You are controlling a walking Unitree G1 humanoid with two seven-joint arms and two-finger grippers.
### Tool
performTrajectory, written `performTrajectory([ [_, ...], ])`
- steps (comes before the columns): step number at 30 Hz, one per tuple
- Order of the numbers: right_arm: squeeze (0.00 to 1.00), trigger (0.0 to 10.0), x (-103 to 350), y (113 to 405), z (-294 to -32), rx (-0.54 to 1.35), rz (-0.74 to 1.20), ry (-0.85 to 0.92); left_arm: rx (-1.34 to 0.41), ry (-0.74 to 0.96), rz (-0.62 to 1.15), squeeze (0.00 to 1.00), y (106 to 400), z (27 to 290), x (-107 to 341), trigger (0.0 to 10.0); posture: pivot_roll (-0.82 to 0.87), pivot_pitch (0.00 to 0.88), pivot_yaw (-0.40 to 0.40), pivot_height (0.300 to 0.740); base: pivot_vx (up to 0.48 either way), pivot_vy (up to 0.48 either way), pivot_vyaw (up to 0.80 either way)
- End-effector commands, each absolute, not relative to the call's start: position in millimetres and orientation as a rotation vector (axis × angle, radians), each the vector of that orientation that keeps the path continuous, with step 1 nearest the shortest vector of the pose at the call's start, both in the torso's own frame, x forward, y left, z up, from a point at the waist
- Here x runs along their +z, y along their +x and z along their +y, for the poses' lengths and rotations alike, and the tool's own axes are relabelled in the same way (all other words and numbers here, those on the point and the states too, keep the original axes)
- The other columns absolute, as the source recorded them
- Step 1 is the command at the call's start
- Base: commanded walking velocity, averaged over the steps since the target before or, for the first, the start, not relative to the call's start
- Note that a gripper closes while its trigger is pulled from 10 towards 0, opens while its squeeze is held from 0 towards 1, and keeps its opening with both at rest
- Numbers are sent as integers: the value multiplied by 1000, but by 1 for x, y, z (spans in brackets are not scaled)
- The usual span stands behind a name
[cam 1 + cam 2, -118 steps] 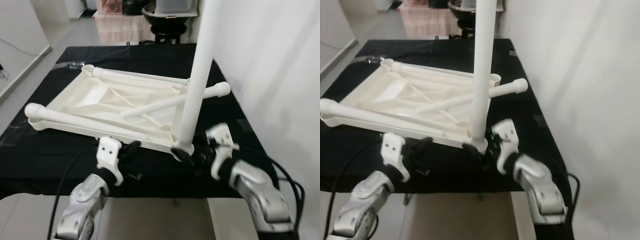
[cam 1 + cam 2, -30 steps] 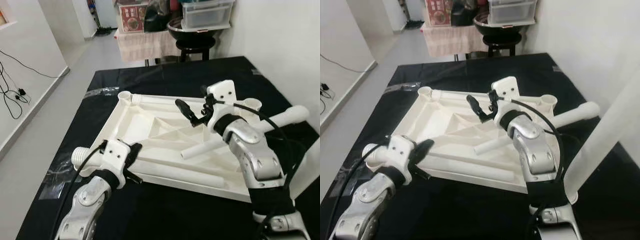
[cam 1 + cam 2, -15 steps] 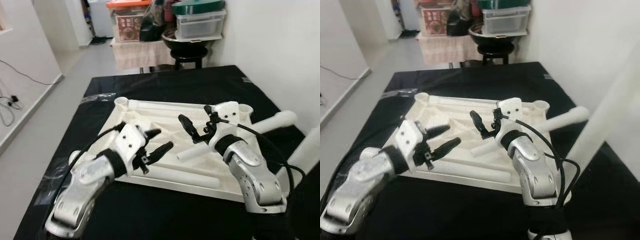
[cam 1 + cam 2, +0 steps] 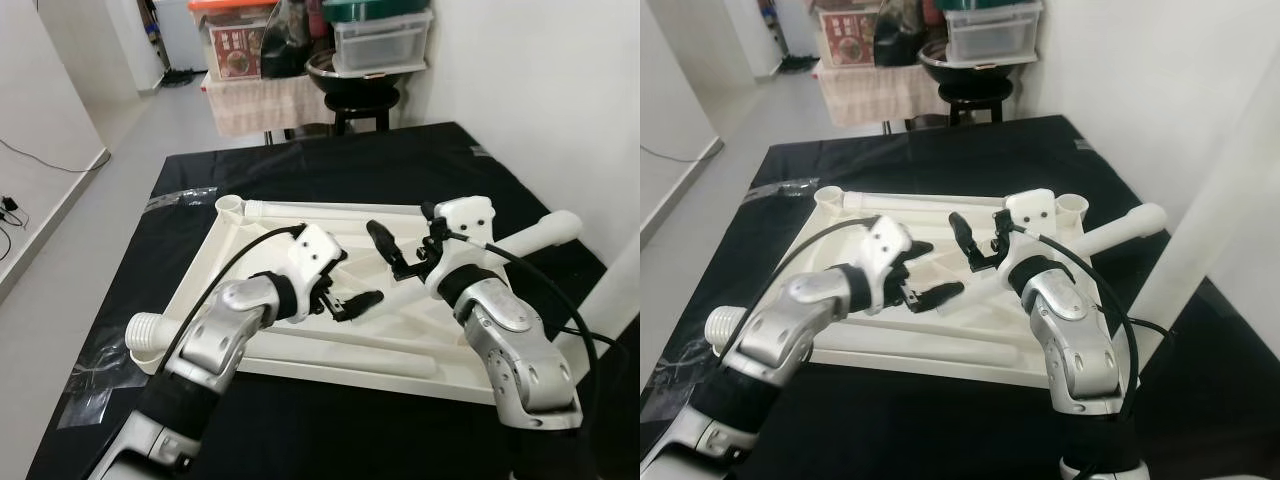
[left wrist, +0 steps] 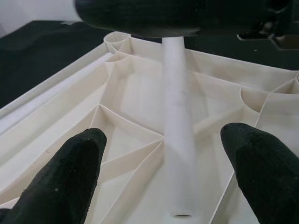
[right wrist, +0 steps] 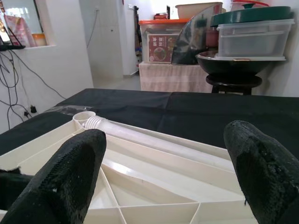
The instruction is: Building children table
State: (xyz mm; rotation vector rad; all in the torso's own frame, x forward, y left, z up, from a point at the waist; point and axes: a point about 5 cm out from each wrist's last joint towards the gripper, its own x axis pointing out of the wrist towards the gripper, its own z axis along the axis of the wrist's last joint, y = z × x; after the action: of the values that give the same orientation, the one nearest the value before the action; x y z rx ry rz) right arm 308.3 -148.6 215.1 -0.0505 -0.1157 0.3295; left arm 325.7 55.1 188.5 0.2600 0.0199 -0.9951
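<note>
The white children's table top [image 4: 260, 245] lies upside down on the black table, its ribs facing up. One leg [image 4: 300, 349] rests along its near edge, another [image 4: 330, 209] along the far edge. A loose leg [image 4: 535, 236] lies slanted across the ribs; in the left wrist view this loose leg [image 5: 176, 140] sits just ahead, between the open fingers. My left gripper [image 4: 350, 282] hovers open over the middle of the top. My right gripper [image 4: 390, 250] is open just beside it, holding nothing. A further leg [image 4: 1215, 200] rises at the right corner.
The black table [image 4: 250, 165] extends beyond the top on all sides. Behind it stand a stool with a dark bowl [image 4: 365, 70] and stacked storage boxes [image 4: 240, 40]. A white wall [image 4: 540, 90] runs along the right. Grey floor with cables [image 4: 10, 205] lies to the left.
My left arm has reached forward from the near edge to over the middle of the table top, beside the right gripper. The right gripper has lifted away from the upright leg's base. The view has shifted.
</note>
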Motion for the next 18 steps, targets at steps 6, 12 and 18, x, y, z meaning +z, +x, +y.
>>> performTrajectory([
  [6, 0, 10000, 220, 306, -141, 343, -122, -49, -1175, 341, 183, 0, 325, 38, 170, 10000, -72, 60, 59, 740, 0, 0, 0],
  [12, 0, 10000, 222, 306, -141, 341, -122, -46, -1099, 429, 235, 0, 341, 42, 162, 10000, -73, 70, 64, 740, 0, 0, 0],
  [18, 0, 10000, 224, 303, -139, 343, -119, -39, -1043, 475, 236, 0, 354, 43, 165, 10000, -81, 96, 77, 740, 0, 0, 0],
])
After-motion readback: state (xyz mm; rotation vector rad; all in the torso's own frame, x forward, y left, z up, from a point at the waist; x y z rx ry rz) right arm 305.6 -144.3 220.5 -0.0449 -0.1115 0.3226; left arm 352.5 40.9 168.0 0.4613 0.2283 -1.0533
